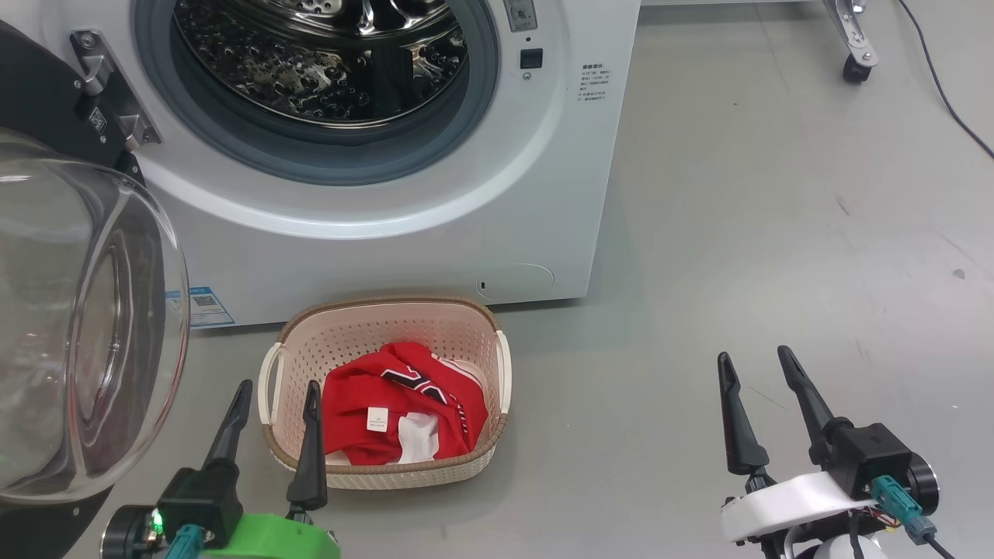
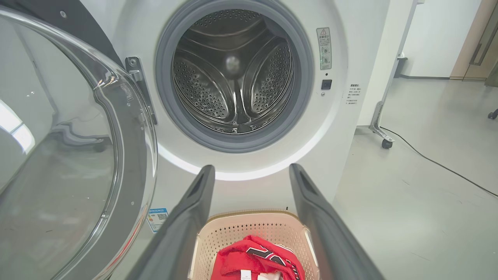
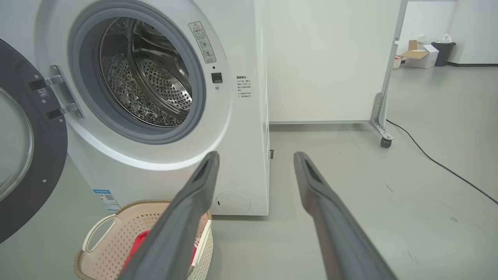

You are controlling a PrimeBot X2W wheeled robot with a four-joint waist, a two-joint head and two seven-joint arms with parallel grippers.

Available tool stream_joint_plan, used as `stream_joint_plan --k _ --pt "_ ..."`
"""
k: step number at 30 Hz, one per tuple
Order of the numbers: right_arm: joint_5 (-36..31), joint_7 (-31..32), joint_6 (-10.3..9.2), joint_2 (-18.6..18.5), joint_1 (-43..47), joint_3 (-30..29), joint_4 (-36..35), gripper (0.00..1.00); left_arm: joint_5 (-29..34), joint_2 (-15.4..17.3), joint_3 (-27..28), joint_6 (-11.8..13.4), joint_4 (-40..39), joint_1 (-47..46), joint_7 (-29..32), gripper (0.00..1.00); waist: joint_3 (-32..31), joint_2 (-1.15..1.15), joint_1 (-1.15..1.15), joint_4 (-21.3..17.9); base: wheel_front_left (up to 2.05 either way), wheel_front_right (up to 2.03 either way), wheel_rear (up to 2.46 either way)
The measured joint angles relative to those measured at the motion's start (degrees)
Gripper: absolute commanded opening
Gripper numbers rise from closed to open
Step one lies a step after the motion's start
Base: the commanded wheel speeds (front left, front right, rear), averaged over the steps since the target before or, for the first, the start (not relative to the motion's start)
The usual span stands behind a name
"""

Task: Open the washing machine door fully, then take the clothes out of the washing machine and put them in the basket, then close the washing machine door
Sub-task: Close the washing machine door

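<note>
The white washing machine (image 1: 435, 233) stands ahead with its steel drum (image 2: 233, 74) showing no fabric inside. Its door (image 1: 78, 326) is swung wide open to the left, the clear glass bowl bulging toward me. On the floor in front sits the cream basket (image 1: 481, 326), holding the red clothes (image 1: 404, 404) with white parts and a small label. My left gripper (image 1: 278, 388) hangs open by the basket's left handle, nothing between its fingers. Over bare floor to the right, my right gripper (image 1: 755, 359) is open and holds nothing. The basket (image 3: 105, 241) also appears low in the right wrist view.
A wheeled white partition (image 3: 383, 124) stands right of the machine, with a black cable (image 3: 439, 163) trailing across the grey floor. Boxes and a dark bin (image 3: 443, 52) sit far back. The open door (image 2: 70, 147) takes up the space to my left.
</note>
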Motion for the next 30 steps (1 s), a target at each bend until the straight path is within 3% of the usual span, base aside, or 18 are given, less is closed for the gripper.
stream_joint_plan --k 14,30 --pt "-0.42 0.0 -0.24 -0.01 0.36 -1.23 -0.47 1.0 0.05 -0.11 -1.08 0.0 0.21 -0.01 0.51 1.0 -0.44 0.0 0.0 4.18 0.0 0.0 0.0" --pt "-0.91 0.0 0.19 -0.03 0.78 -1.25 -0.68 1.0 -0.02 -0.38 -0.88 0.1 0.56 0.0 0.32 1.0 -0.52 0.0 0.0 14.62 0.0 0.0 0.0"
